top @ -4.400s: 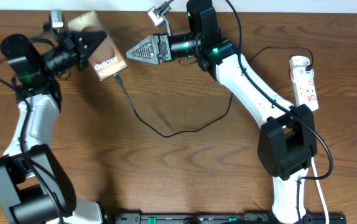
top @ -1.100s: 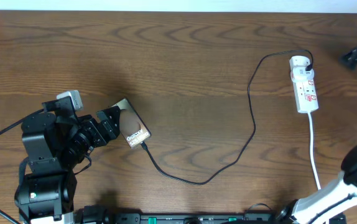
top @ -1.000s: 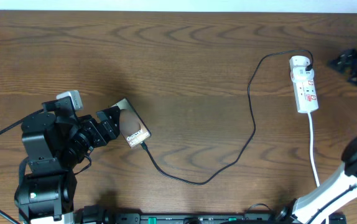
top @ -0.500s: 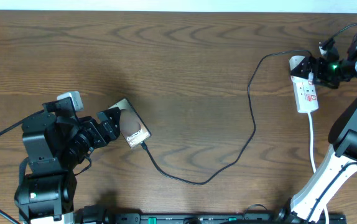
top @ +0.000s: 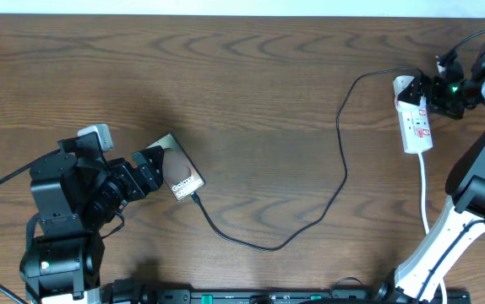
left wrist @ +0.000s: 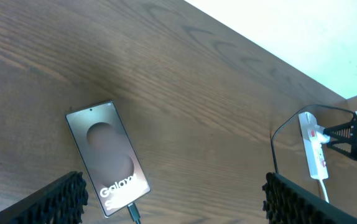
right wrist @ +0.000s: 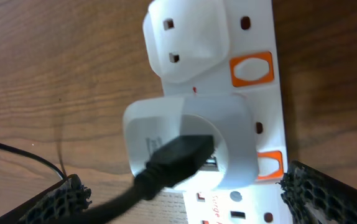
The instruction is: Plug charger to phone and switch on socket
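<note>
The phone [top: 180, 172] lies flat at the front left, its Galaxy lettering up, also in the left wrist view [left wrist: 107, 155]. The charger [top: 344, 169] runs as a thin black cable from a connector tip [left wrist: 133, 213] at the phone's lower edge to a black plug [right wrist: 173, 160] in a white adapter on the socket [top: 416, 118]. My left gripper [top: 151, 160] is open well above the table, holding nothing. My right gripper [top: 429, 91] is open, its fingers [right wrist: 328, 193] on either side of the socket's plug end near two orange switches [right wrist: 251, 68].
The socket's white cord [top: 425, 198] runs toward the front edge beside the right arm's base. A black rail [top: 268, 295] lies along the front. The charger cable loops across the middle right of the wooden table [top: 251, 93].
Over the last second my right arm has swung in from the far right edge to the socket's plug end. The left gripper, phone and cable have stayed still.
</note>
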You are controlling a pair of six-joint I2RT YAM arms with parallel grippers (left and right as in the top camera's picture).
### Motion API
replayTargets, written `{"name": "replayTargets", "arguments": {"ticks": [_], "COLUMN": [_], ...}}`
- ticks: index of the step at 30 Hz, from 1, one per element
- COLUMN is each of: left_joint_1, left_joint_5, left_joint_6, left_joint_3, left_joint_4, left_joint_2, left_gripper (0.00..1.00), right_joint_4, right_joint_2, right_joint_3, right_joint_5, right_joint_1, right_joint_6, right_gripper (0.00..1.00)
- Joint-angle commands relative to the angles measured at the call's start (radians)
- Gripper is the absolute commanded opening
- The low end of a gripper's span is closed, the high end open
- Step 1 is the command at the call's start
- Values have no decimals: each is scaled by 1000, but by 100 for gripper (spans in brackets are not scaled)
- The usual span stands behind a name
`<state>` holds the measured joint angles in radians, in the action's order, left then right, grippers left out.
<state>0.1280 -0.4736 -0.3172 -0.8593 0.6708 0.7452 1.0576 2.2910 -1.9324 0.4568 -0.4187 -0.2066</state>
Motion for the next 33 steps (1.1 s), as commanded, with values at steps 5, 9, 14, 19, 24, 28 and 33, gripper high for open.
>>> {"name": "replayTargets", "arguments": {"ticks": [5,9,14,19,24,28,33], "left_joint_1": [0,0,0,0,0,0,0], "left_joint_5": [-12,-12,-13,-13,-13,-13,-13], "left_joint_6": [2,2,2,2,2,2,2], "left_joint_3": [-11,-11,-11,-11,-11,-11,-11], "left_joint_4": [10,11,18,18,21,21,21], "left_joint_2": [0,14,46,63,63,63,63], "left_gripper": [89,89,89,89,89,89,89], "right_joint_4": [-22,-32,-29,-18,-18,-25,-55], "right_joint_2": [2,2,3,3,3,5,5], "right_joint_3": [-3,-3,-3,0,11,31,84], "right_joint_5": [23,19,16,-21,-21,-21,-17], "right_joint_1": [42,56,56,59,60,60,61], "right_joint_6": [33,46,57,82,83,83,98], "right_gripper": [99,99,99,99,99,99,99]}}
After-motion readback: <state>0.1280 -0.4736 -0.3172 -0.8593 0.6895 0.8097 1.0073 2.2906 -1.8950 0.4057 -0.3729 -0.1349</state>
